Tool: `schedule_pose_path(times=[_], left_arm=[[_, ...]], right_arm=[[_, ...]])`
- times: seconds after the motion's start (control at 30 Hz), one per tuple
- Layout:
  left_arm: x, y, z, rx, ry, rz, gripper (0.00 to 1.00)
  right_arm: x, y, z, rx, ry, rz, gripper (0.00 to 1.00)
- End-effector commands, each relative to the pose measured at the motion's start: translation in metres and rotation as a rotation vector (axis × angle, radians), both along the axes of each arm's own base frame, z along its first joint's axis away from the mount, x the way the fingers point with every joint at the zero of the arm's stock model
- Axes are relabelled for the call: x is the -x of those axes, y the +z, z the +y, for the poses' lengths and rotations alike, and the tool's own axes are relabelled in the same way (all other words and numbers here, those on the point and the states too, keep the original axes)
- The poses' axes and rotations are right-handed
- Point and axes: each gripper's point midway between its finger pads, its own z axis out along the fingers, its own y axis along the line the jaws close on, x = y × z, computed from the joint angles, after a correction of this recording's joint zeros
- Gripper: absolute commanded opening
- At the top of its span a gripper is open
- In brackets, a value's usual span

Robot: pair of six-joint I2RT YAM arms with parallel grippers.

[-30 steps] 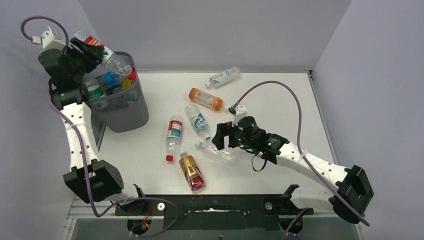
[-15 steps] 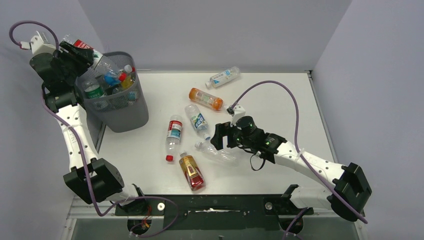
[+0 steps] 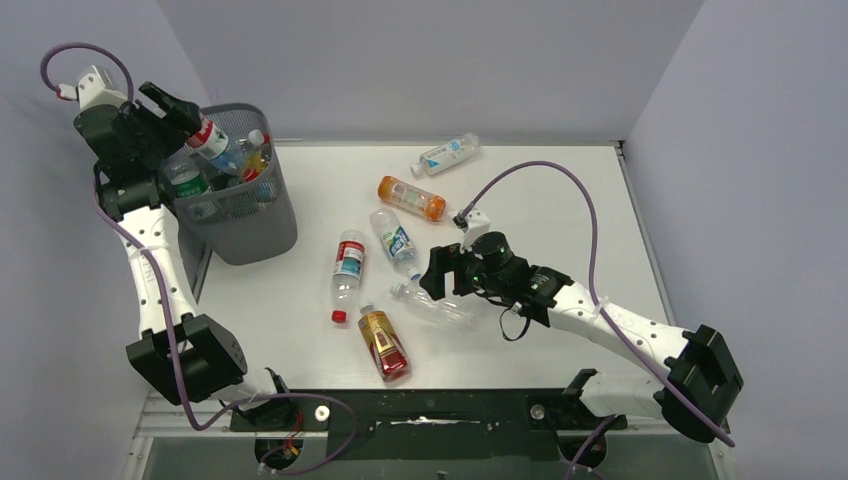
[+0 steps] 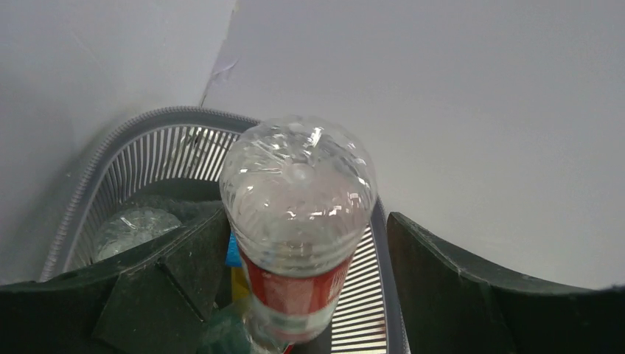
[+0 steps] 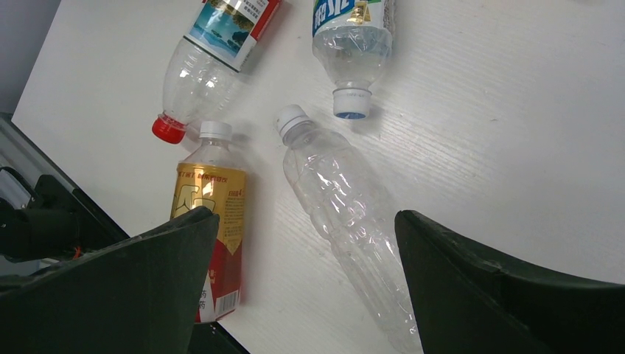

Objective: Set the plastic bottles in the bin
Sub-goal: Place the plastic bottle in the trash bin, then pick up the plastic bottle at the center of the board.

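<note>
Clear bottle (image 4: 298, 199) (red-labelled) over bin (image 4: 158, 151), neck down.

One bin (image 3: 245, 225) is seen. Lying on the table (image 3: 560, 200), six are counted: one orange bottle (image 3: 411, 198), one gold bottle (image 3: 383, 343), one red-capped bottle (image 3: 346, 272), one label-less bottle (image 3: 435, 305), one blue-labelled bottle (image 3: 396, 241) and one white-labelled bottle (image 3: 445, 154). One red-labelled bottle (image 3: 207, 138) is seen at the bin's rim; those inside cannot be counted.
</note>
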Motion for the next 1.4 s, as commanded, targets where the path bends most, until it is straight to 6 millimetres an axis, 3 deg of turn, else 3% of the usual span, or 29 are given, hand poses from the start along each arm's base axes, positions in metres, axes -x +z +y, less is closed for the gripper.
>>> schedule_pose_path(times=[0.0, 0.13, 0.27, 0.5, 0.67, 0.83, 1.0, 1.37], left_arm=[[0.000, 0.017, 0.000, -0.057, 0.020, -0.021, 0.80], [0.003, 0.025, 0.000, -0.064, 0.030, -0.028, 0.82], [0.004, 0.039, -0.023, -0.087, -0.005, -0.048, 0.82], [0.007, 0.060, -0.094, -0.122, -0.141, -0.065, 0.83], [0.012, 0.060, -0.158, -0.147, -0.264, -0.056, 0.84], [0.018, 0.045, -0.210, -0.137, -0.400, -0.029, 0.84], [0.023, 0.013, -0.254, -0.142, -0.497, 0.031, 0.84], [0.038, -0.049, -0.305, -0.152, -0.620, 0.151, 0.84]], right_arm=[[-0.007, 0.021, 0.012, -0.061, 0.004, -0.049, 0.95], [-0.006, 0.019, 0.010, -0.055, 0.001, -0.051, 0.96], [-0.009, 0.015, 0.007, -0.031, -0.008, -0.055, 0.97], [-0.012, 0.000, 0.001, 0.016, -0.005, -0.041, 0.98], [-0.010, -0.019, -0.001, 0.062, 0.018, -0.012, 0.98], [-0.007, -0.040, -0.003, 0.117, 0.044, 0.017, 0.98], [-0.001, -0.060, -0.006, 0.184, 0.069, 0.051, 0.98], [0.019, -0.095, -0.012, 0.318, 0.112, 0.097, 0.99]])
